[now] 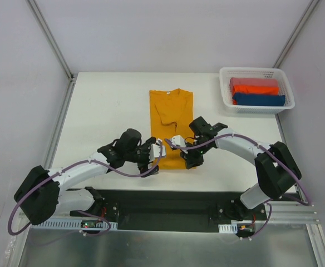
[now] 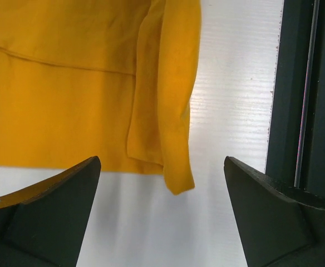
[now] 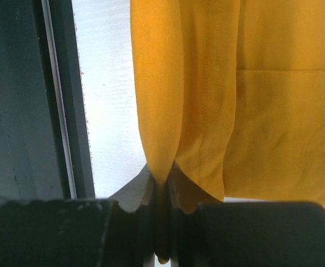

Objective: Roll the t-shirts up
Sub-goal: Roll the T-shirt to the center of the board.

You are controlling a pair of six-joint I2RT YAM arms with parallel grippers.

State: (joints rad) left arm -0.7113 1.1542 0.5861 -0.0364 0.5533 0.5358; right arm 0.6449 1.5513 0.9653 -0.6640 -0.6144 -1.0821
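A mustard-yellow t-shirt [image 1: 171, 119] is lying on the white table [image 1: 107, 111], folded into a long narrow strip that is running from the far middle of the table toward the arms, its collar end pointing away from them. The left gripper [image 1: 153, 157] is hovering just beside the near left corner of the strip, and in its wrist view its two dark fingers [image 2: 57, 217] are standing wide apart with nothing between them; the shirt's near edge, with a doubled-over flap of cloth, is lying beyond them on the bare table. The right gripper [image 1: 189, 159] is sitting at the near right corner, and in its wrist view its fingers [image 3: 251, 233] are pressing together on a raised fold of the yellow cloth, pinching the shirt's edge. The black base plate [image 1: 168, 206] that is carrying both arms is lying just beyond the shirt's near end. A white slatted basket [image 1: 225, 92] is standing at the far right corner of the table, well apart from the shirt, holding a pink bundle [image 1: 254, 82], an orange bundle [image 1: 257, 89] and a dark blue bundle [image 1: 260, 100] side by side.
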